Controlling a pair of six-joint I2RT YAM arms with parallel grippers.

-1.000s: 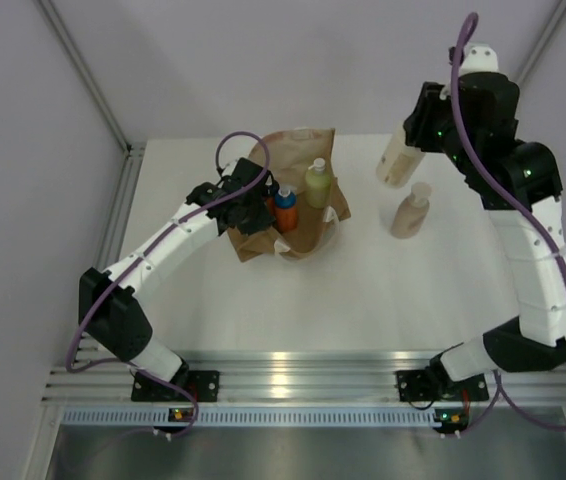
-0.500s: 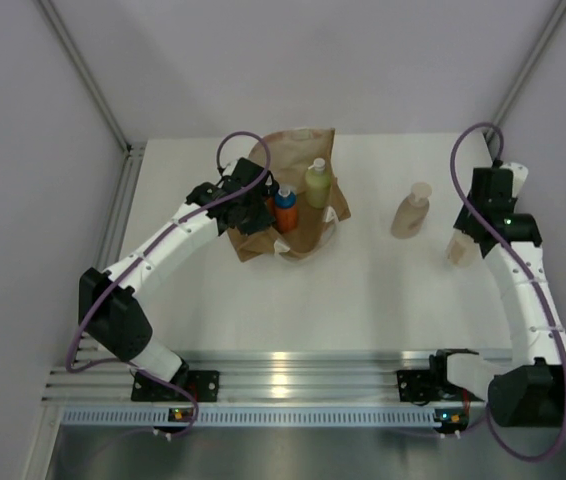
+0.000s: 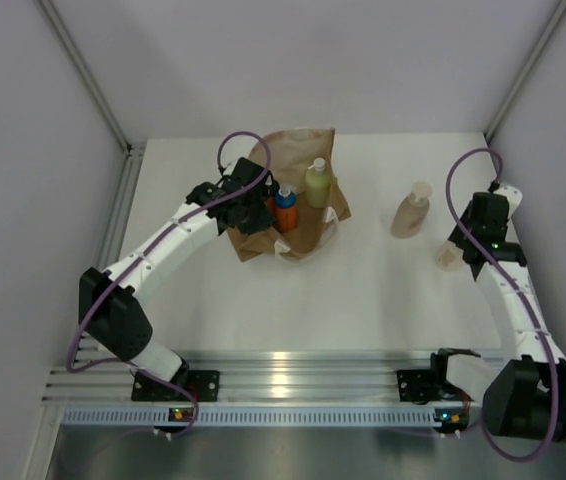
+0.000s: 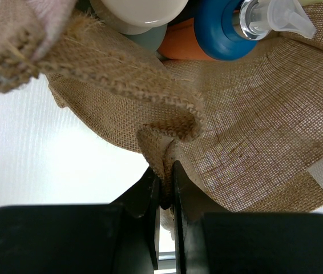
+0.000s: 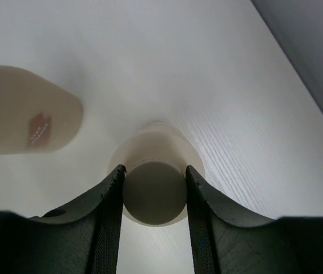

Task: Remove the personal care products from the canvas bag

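White table (image 3: 263, 300): it carried the whole job, with grey walls (image 3: 23, 150) close on both sides.
Right pincer (image 5: 153, 178): mine had come down from high over the far right corner to low beside the right edge. Its fingers sat closed on the cap of the cream bottle (image 5: 154, 197).
Cream bottle: it was out of the bag and upright under my wrist. I could not tell whether its base was on the tabletop or just off it.
Tan bottle (image 3: 410, 211): it stood alone on the table, near the cream one but apart from it, and had not moved.
Left pincer (image 4: 166, 174): it had stayed where it was, clamped on a fold of the canvas bag (image 4: 253, 131) at its rim.
Canvas bag: it lay on the left half of the table with its mouth held open.
Inside the bag: an orange bottle with a blue cap (image 3: 284, 208) and a yellow-green bottle (image 3: 317, 183). My left wrist view also showed a grey cap (image 4: 147, 39) and a white cap (image 4: 141, 8) at the mouth.
Meaning: two bottles were out. I judged that letting go came next, then a trip back to the bag for the rest.
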